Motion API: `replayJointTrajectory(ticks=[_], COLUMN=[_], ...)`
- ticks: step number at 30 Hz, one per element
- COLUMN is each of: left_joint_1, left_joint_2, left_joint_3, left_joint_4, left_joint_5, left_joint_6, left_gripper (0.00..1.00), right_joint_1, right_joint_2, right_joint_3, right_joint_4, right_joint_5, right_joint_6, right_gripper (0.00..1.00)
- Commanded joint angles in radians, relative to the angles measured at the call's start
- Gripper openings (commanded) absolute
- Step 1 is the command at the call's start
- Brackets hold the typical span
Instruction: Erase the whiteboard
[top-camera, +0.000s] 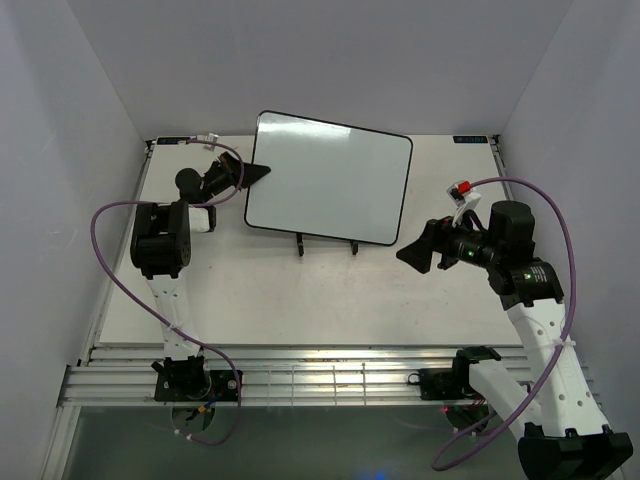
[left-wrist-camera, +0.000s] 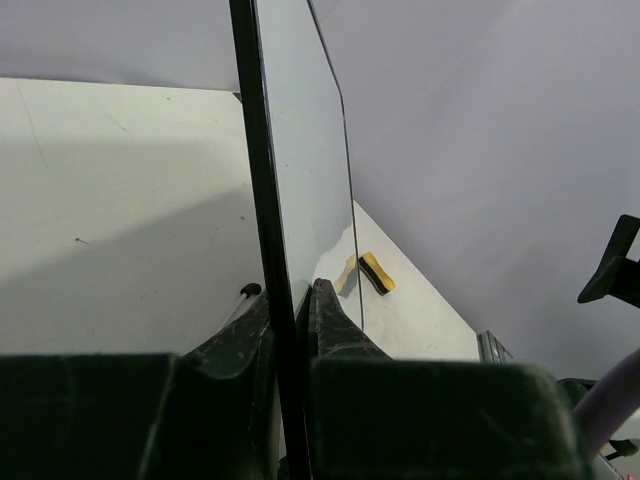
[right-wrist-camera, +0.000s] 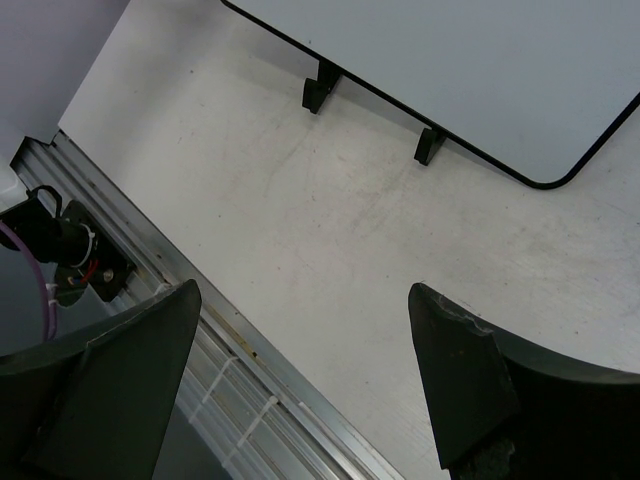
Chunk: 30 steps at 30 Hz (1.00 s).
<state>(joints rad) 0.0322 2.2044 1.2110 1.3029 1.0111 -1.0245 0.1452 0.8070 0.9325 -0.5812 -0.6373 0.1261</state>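
Note:
The whiteboard (top-camera: 330, 180) stands tilted on a black wire stand (top-camera: 298, 245) at the back middle of the table. Its face looks blank white, with no writing that I can make out. My left gripper (top-camera: 262, 173) is shut on the board's left edge; in the left wrist view the gripper (left-wrist-camera: 292, 295) has one finger on each side of the black frame, with the glossy face of the whiteboard (left-wrist-camera: 300, 150) to the right of it. A yellow and black eraser (left-wrist-camera: 377, 272) lies on the table beyond the board, unseen from above. My right gripper (top-camera: 410, 245) is open and empty, right of the board's lower right corner.
In the right wrist view the open gripper (right-wrist-camera: 303, 300) hovers over bare table, with the whiteboard (right-wrist-camera: 470, 70) and two feet of the stand (right-wrist-camera: 320, 88) beyond. An aluminium rail (top-camera: 300, 375) runs along the near edge. Pale grey walls close in the left, back and right.

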Motion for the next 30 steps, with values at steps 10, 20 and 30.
replayJointTrajectory(ticks=[10,20,30], left_joint_1=[0.021,0.041,0.058], left_joint_2=[0.026,-0.012,-0.063], left_joint_3=[-0.119,-0.244,-0.312], left_joint_4=[0.357,0.357,0.357], left_joint_5=[0.058,0.044,0.080], left_joint_6=[0.425,0.458,0.461], left_gripper=[0.00,0.00,0.18], right_joint_1=[0.031,0.033,0.033], right_joint_2=[0.008,-0.011,-0.042], right_joint_3=[0.032,0.005,-0.003], right_joint_4=[0.014,0.064,0.055], right_joint_5=[0.002,-0.024,-0.032], right_joint_6=[-0.022,-0.002,-0.002], right_gripper=[0.90,0.90,0.90])
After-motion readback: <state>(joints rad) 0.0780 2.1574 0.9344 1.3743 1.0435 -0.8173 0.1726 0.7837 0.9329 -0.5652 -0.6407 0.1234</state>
